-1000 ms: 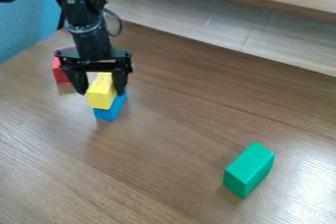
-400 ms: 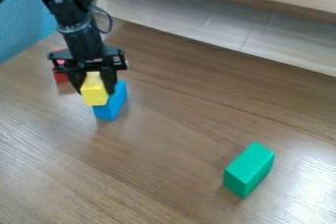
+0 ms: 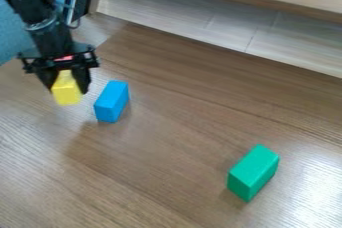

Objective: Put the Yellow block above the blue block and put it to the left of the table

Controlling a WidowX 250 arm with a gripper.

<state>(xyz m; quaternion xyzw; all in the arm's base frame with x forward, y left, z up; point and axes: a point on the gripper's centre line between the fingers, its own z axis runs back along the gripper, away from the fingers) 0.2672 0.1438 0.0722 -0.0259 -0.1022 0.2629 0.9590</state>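
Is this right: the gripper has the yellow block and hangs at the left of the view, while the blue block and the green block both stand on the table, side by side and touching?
Not quite: the camera view shows the blue block and the green block standing well apart. The rest holds.
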